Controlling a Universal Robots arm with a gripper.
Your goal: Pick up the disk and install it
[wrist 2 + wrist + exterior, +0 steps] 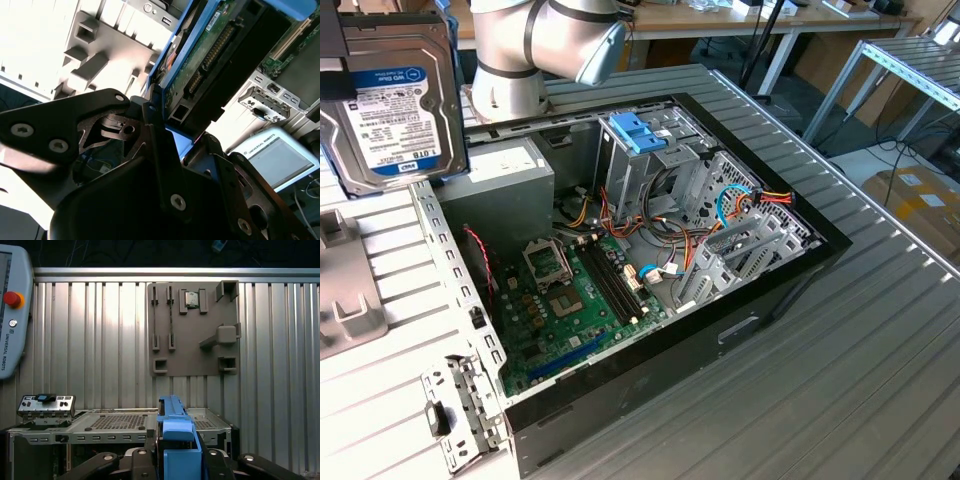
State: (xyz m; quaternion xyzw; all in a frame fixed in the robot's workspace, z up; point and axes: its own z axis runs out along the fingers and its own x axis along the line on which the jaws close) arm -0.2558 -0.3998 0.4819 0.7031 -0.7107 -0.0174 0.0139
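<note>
Exterior view, nearest: the disk [390, 110], label side toward the camera, is held in the air at the exterior view's upper left, clear of the table [880, 380]. It hangs to the left of the open computer case [720, 330].

The gripper [177, 135] is pinching the disk. In the second wrist view its black fingers [150, 117] press on the light-blue side rail at one end of the drive, whose green circuit-board underside [200, 55] is exposed. In the first wrist view the same blue rail [172, 440] stands edge-on between the fingers.

Middle distance: the case lies on its side on the ribbed metal table with the cover off. Inside, the green motherboard [570, 300] occupies the near left. The grey power supply [505, 175] sits in the far left corner. The metal drive cage [660, 170], topped by a blue plastic tab [638, 130], stands at the far middle, with bundled cables just to its right.

Farthest: the robot arm [550, 40] rises behind the case.

First wrist view: a grey fixture plate [192, 340] lies flat on the table beyond the case, with a teach pendant [12, 315] well apart from it.
</note>
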